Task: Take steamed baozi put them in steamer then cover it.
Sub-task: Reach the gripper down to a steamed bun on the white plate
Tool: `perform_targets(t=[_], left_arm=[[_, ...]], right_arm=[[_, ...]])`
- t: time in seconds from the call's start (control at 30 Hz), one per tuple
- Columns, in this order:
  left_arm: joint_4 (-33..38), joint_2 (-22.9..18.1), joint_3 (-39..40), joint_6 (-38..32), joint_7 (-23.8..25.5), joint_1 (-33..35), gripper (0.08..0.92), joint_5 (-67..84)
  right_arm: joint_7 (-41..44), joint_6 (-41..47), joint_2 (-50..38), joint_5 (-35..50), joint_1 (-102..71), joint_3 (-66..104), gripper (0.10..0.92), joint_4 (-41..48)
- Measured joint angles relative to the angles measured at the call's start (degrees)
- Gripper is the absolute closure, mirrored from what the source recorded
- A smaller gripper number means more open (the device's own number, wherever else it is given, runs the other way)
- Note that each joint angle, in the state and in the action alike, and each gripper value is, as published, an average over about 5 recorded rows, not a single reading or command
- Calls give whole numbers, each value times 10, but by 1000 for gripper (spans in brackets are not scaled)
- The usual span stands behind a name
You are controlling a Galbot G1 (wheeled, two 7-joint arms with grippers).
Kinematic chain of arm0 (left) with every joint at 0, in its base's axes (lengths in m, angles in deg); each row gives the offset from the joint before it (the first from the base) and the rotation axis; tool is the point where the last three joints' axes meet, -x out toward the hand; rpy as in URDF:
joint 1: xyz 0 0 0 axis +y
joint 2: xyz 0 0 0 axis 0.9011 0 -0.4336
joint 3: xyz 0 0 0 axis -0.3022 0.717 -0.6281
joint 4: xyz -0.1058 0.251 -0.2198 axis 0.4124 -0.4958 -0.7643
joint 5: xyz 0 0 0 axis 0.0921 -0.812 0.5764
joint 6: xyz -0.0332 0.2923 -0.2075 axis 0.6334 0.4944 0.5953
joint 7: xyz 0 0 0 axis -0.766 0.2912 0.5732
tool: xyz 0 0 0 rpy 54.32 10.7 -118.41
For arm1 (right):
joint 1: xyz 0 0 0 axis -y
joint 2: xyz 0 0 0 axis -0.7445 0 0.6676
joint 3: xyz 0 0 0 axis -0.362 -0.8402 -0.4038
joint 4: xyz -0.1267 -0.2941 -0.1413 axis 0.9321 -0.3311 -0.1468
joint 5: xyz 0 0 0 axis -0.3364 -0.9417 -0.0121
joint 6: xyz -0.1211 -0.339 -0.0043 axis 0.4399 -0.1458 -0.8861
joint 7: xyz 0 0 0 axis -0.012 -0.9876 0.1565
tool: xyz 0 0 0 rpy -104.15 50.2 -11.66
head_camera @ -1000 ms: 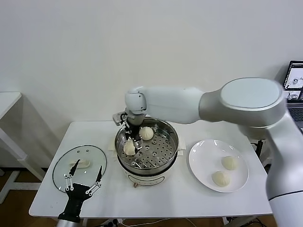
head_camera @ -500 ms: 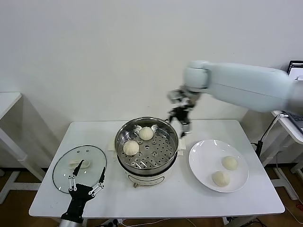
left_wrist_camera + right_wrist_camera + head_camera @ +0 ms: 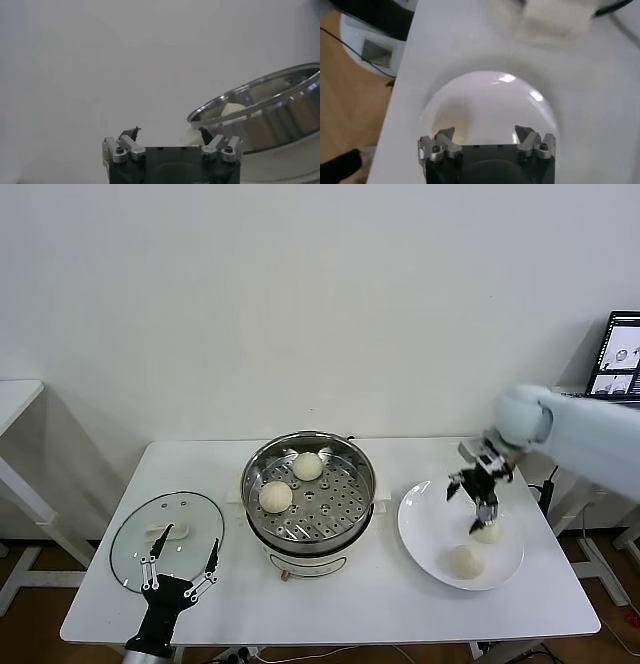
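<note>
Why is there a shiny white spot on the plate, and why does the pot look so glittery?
Right wrist view: the plate reflects a lamp above as a bright glare patch, under the open right gripper. Head view: the steamer has shiny metal walls that catch the light, and the glass lid shows small glints too. Left wrist view: the steamer's rim gleams in bright streaks beyond the open left gripper.

Glossy white right arm [image 3: 580, 429]; black left hand [image 3: 180, 579] with silver screwed finger links.
</note>
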Motion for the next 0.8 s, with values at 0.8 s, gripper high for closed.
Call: perform_targets(t=[0.8], left_arm=[[-5, -2, 0, -2, -1, 1, 177, 0]], right_arm=[[-48, 5, -16, -46, -132, 71, 293, 17]])
